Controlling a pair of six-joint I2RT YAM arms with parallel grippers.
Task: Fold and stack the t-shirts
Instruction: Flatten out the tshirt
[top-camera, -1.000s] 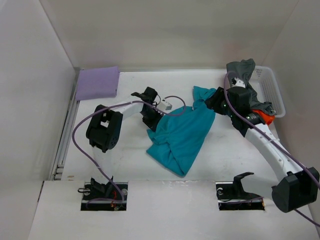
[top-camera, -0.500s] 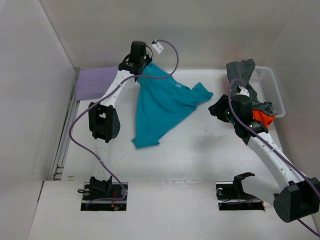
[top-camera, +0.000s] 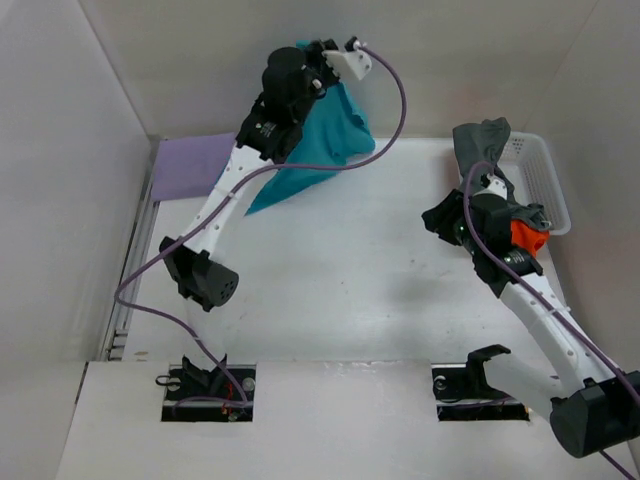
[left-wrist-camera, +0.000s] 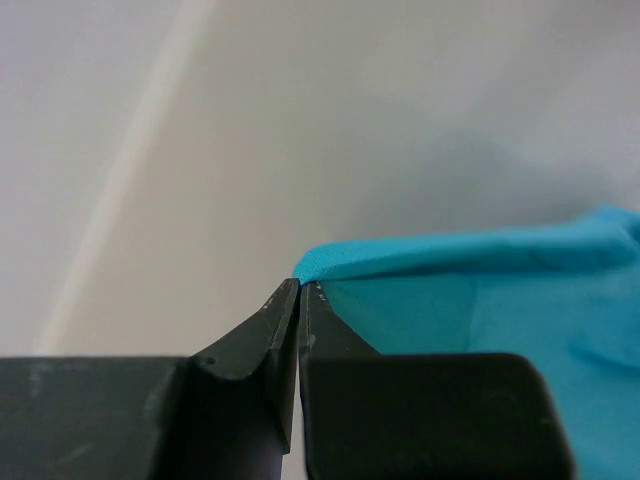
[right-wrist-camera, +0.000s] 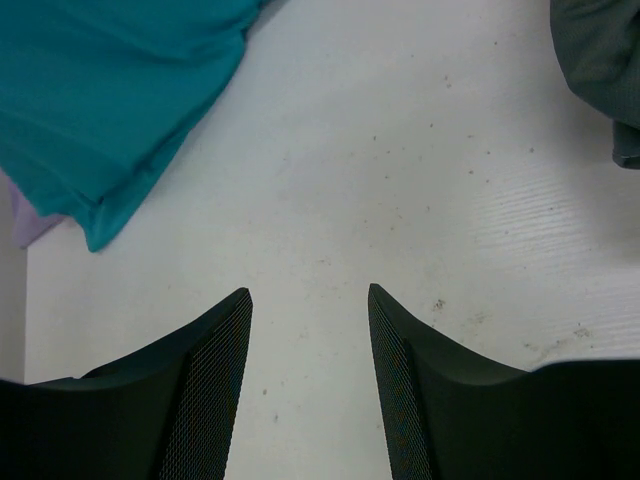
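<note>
Presently in hand: opening-out of one garment ahead of its fold.

Item 1, teal t-shirt (top-camera: 320, 150). Hangs in the air at the far left, well above the counter (top-camera: 380, 290); its lower point trails down beside the lavender t-shirt (top-camera: 190, 165).
Item 2, lavender t-shirt. Folded flat in the far left corner; judged the start of the stack.
Item 3, dark grey t-shirt (top-camera: 480, 145). Draped over the rim of the white basket (top-camera: 548, 170), unfolded.
Item 4, orange t-shirt (top-camera: 525, 236). Bunched by the basket, partly behind the right arm.
Item 5, left fingers (left-wrist-camera: 285, 320). Pressed together, pinching an edge of the teal t-shirt.
Item 6, right fingers (right-wrist-camera: 215, 370). Spread, nothing between them, raised over bare counter.

Next move, as judged: bring the teal cloth down flat on open counter, probably with the right fingers taking a second corner so it spreads without bunching.

Views compared: only the left wrist view shows the pinch itself, which the overhead view hides behind the wrist. The right wrist view shows the teal hem overlapping a lavender sliver. Only the overhead view shows the basket and orange shirt.
</note>
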